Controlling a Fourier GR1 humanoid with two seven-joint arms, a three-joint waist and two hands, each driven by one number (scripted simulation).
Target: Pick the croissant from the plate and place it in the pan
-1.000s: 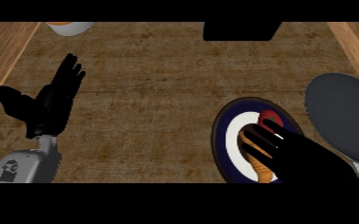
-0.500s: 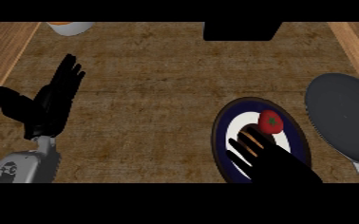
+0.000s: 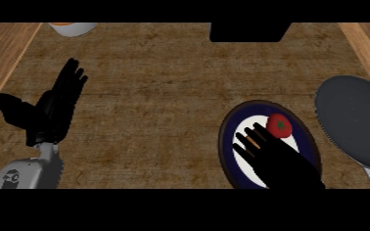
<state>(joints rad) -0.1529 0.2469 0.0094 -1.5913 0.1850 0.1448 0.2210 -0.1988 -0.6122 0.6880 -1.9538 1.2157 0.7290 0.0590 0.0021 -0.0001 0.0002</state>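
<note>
A red tomato (image 3: 279, 125) with a green stem spot lies toward the right side of the scene, in the near half. At the far edge — left of centre — sits a pale bowl (image 3: 72, 28) with an orange rim, cut off by the view's border. A black block (image 3: 249, 32) stands at the far edge, right of centre. All rest on a brown wooden counter (image 3: 159, 88) with lighter wood strips along both sides.

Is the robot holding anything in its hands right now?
It cannot be told for sure. The right hand lies over the croissant on the plate, hiding most of it, so no hold shows. The left hand rests open, holding nothing.
</note>
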